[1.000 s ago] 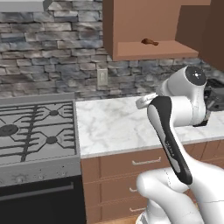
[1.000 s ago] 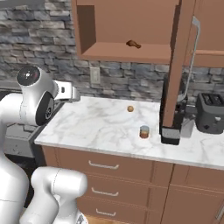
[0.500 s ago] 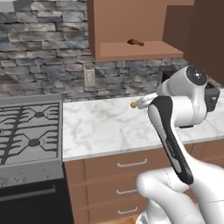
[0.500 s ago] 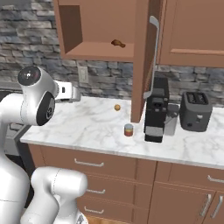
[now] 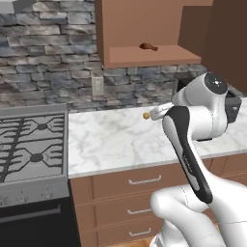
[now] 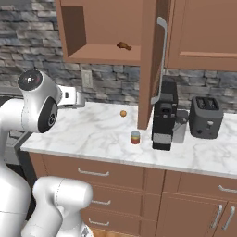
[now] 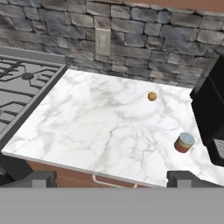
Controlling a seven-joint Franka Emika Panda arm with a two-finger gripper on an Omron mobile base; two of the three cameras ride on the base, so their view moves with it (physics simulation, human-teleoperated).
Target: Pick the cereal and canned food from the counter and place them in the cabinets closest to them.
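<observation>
Both base views flank the arm, facing the counter (image 5: 111, 140); the hand view looks down on it, nearer.

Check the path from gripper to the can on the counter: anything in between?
Nothing visible blocks it. In the hand view, bare counter lies between the open gripper and the can. The small orange ball sits off to the side, and the black coffee machine stands beyond the can.

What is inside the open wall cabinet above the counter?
On the shelf of the open cabinet lies one small brown item, a chicken drumstick. The open door covers the shelf's right end in the right base view, but the left base view shows nothing there.
</observation>
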